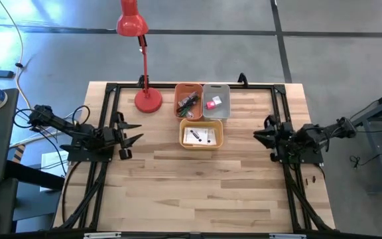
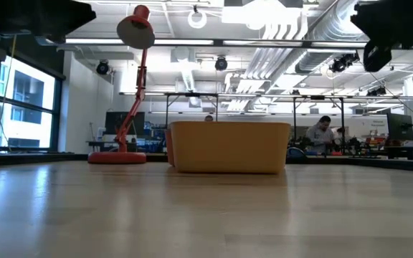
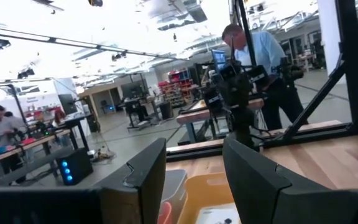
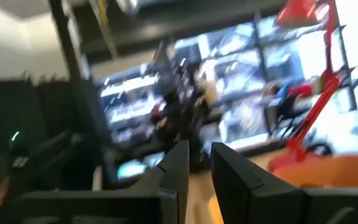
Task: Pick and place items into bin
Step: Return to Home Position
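Overhead, three bins sit grouped at the far middle of the worktop [image 1: 197, 192]: an orange bin [image 1: 177, 106], a gray bin [image 1: 227, 99] touching it, and a yellow bin [image 1: 220, 136] just in front of both. The yellow bin holds two white cards [image 1: 199, 136] with black marks, lying flat side by side. The gray bin holds a red-pink cube [image 1: 211, 103] beside a white block [image 1: 219, 98]. The orange bin holds a dark tangle that reads as a black cable [image 1: 186, 105] with a green strip [image 1: 192, 99]; some silvery pieces can be made out there. A red desk lamp [image 1: 148, 101] stands just beside the orange bin. The left tool [image 1: 136, 131] hangs over the worktop's left side with its fingers clearly apart and nothing between them. The right tool [image 1: 257, 134] hangs over the right side, well apart from the bins. Only the low view shows the yellow bin's plain front wall [image 2: 228, 147], which hides all the contents and the two bins behind it; the arms are cut off at its top edge. The left wrist view looks past its own spread fingers [image 3: 145, 177] to the yellow bin's rim, a corner of a white card and, beyond, a person [image 3: 260, 56] in a light shirt. The right wrist view is smeared, yet it shows a narrow gap between the right tool's fingers [image 4: 179, 165], with the lamp and the orange bin's edge behind.
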Robot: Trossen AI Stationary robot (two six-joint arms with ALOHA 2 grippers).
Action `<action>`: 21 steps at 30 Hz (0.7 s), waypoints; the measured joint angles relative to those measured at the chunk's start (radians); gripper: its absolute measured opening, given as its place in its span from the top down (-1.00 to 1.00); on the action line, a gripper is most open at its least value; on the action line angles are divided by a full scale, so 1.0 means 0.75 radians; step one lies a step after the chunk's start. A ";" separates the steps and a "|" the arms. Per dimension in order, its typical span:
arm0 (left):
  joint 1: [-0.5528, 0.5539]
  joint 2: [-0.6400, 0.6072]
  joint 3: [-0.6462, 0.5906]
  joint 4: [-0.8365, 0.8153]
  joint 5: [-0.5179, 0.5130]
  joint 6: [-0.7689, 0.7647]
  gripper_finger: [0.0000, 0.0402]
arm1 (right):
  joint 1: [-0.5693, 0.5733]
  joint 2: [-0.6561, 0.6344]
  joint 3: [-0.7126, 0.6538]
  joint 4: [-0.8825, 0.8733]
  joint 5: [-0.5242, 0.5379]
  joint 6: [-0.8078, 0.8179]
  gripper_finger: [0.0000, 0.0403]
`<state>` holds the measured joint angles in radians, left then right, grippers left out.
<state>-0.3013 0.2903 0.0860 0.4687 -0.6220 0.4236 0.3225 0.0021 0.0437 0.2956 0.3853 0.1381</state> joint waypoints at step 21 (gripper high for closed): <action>-0.001 -0.120 0.000 -0.166 0.062 0.024 0.25 | -0.387 0.000 -0.045 -0.003 -0.556 0.181 0.71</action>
<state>-0.3023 0.2006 0.0860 0.3442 -0.5755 0.4418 0.0324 0.0021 0.0097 0.2931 -0.0317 0.2737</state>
